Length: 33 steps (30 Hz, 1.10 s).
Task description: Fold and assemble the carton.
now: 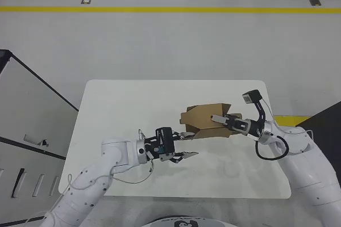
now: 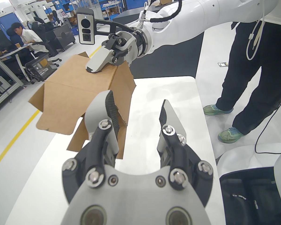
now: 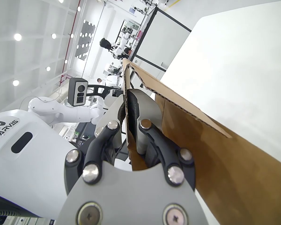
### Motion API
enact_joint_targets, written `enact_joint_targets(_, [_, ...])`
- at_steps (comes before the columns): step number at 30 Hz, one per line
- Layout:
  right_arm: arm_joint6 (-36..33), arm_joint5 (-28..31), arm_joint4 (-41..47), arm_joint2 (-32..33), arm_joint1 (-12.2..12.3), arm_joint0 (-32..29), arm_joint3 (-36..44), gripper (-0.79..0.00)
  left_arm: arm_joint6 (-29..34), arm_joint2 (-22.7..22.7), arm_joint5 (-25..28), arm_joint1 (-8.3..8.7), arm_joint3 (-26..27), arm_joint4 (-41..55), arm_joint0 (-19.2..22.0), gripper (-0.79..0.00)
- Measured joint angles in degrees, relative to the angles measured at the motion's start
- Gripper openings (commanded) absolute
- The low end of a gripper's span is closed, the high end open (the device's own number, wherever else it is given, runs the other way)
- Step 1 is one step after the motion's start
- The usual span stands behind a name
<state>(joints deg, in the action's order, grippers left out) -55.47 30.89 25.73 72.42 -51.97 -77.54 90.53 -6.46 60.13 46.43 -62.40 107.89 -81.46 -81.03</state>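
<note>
1. The carton (image 1: 207,120) (image 2: 77,87) (image 3: 213,155) is brown corrugated board, partly erected, with its end flaps open and unfolded.
2. The carton is located over the table (image 1: 131,108) (image 2: 168,90) (image 3: 236,59), right of the table's centre and somewhat nearer the table's far edge than its near edge. It cannot be determined whether the carton rests on the table or is held just above it.
3. The right hand (image 1: 219,119) (image 2: 93,67) (image 3: 127,101) enters from the table's right edge. It is pinching one carton wall: the board edge runs between the two pads, with one finger lying on the outer face of the upper panel and the other inside the carton.
4. The left hand (image 1: 190,144) (image 2: 137,99) is above the table's centre, its fingers spread with nothing between them.
5. One left fingertip (image 2: 110,101) is at the corner flap facing the table's centre. Contact with that flap cannot be confirmed.
</note>
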Motion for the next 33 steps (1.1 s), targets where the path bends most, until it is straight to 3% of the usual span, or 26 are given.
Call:
enact_joint_targets(22, [-1.6, -1.9, 1.1, -1.7, -0.8, 1.0, -1.0, -0.785, 0.3, -4.5, 0.1, -0.63, -2.5, 0.9, 3.6, -0.406])
enact_joint_targets(33, [-4.5, -3.3, 3.9, -1.7, -1.1, 1.6, -2.4, -0.785, 0.3, -5.5, -1.0, -0.84, -3.6, 1.2, 4.7, -0.360])
